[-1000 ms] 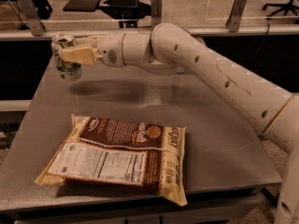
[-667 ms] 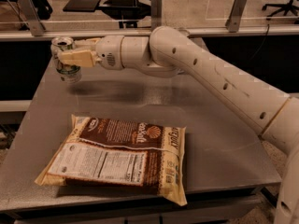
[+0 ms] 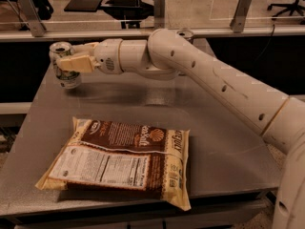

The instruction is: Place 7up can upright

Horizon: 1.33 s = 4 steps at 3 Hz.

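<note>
Down and slightly left since a second ago: the pincer [image 3: 66, 63] and the 7up can [image 3: 69, 79] it carries have eased toward the counter [image 3: 143, 99], with the arm [image 3: 214, 80] stretched across from the right. One tan finger lies across the can's front and the other is hidden behind it, and the pincer is starting to open around the can's middle. The can stands close to upright near the counter's far left corner, silver top showing; whether its base already touches the surface cannot be told.

Trouble from here would likely come at the release. If the can is let go while leaning or short of the surface, it could topple, and this close to the left edge it might roll off. A finger dragging on the way out could do the same.

No lettering can be read on the can's pale greenish label. On the flat brown-and-white snack bag [image 3: 124, 161] in the foreground, a nutrition panel and an orange shell-like emblem show, but the brand is illegible. A second can [image 3: 185, 33] peeks out behind the arm.
</note>
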Each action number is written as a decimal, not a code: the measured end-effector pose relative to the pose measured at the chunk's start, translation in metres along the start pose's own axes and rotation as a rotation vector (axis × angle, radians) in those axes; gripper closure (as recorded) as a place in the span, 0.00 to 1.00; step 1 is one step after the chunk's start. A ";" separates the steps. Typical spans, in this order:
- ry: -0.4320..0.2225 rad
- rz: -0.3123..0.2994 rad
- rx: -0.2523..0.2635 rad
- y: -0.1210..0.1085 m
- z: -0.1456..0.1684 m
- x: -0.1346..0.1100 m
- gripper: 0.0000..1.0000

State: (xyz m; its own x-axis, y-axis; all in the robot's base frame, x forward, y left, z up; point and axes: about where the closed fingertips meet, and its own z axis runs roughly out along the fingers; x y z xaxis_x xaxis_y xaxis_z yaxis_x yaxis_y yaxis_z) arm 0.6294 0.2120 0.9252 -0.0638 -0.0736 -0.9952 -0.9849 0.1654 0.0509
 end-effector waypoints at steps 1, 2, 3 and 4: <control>0.016 -0.011 -0.010 0.002 0.005 0.004 0.65; 0.040 -0.032 -0.014 0.003 0.009 0.009 0.41; 0.068 -0.050 -0.016 0.005 0.011 0.014 0.17; 0.091 -0.067 -0.029 0.004 0.005 0.019 0.00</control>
State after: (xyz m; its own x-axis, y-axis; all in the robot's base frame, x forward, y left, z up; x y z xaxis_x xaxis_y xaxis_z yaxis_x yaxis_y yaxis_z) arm 0.6248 0.2163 0.9057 -0.0108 -0.1727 -0.9849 -0.9916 0.1290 -0.0117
